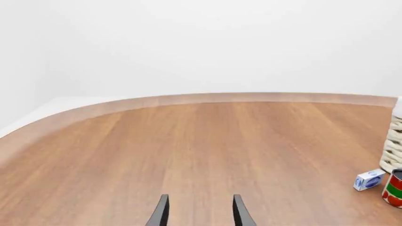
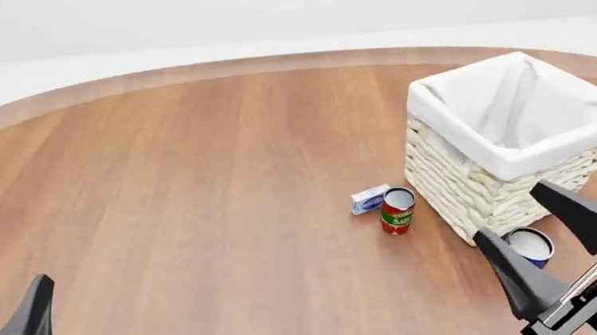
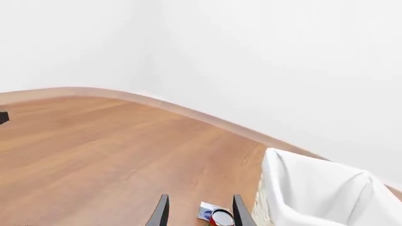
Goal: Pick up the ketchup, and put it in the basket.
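The ketchup is out of view in all three views. The basket (image 2: 460, 188), cream wicker with a white cloth lining, stands at the right of the table; it also shows in the right wrist view (image 3: 314, 188), and its edge shows in the left wrist view (image 1: 394, 146). My left gripper (image 2: 0, 307) hangs open at the near left, far from the basket, with nothing between its fingers (image 1: 201, 197). My right gripper (image 2: 512, 213) is open at the near right, just in front of the basket's near corner, and holds nothing (image 3: 199, 197).
A red-and-green tin can (image 2: 397, 210) stands upright left of the basket, with a small blue-and-white box (image 2: 370, 199) lying beside it. A blue tin can (image 2: 530, 245) stands by the basket's near corner, between the right gripper's fingers in the front view.
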You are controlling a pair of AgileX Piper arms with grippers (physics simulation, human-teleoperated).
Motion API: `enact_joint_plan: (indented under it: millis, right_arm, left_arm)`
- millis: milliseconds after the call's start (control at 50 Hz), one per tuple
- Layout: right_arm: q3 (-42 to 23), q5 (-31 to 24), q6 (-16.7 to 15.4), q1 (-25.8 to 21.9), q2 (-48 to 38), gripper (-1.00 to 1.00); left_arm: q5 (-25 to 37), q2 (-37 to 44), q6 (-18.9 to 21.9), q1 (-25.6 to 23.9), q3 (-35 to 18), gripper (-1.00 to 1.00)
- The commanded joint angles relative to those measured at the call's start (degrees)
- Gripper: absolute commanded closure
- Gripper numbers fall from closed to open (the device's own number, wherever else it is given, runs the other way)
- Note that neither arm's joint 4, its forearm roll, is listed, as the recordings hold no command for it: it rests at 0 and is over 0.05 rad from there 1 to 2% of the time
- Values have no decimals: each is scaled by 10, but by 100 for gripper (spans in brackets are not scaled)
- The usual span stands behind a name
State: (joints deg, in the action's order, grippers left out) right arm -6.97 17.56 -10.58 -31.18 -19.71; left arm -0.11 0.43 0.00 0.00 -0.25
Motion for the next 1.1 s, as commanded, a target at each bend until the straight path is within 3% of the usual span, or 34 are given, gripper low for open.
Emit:
enact_joint_plan:
  millis: [20, 40, 60, 180, 240, 580, 1100]
  right_arm:
    - [-20, 19, -6, -38, -37, -100]
    - [-20, 19, -6, -38, -37, -100]
    - [-34, 41, -12, -70, -72, -100]
    - [-39, 74, -14, -97, -116, -100]
    - [-72, 74, -10, -153, -161, -100]
    - [-110, 131, -12, -255, -280, -100]
    - [-168, 183, 0, -336, -415, -100]
  left_arm:
    - [0, 0, 0, 0, 0, -100]
    - [0, 0, 0, 0, 0, -100]
    - [0, 0, 0, 0, 0, -100]
    - [0, 0, 0, 0, 0, -100]
    - [0, 0, 0, 0, 0, -100]
    - [0, 0, 0, 0, 0, -100]
    - [0, 0, 0, 0, 0, -100]
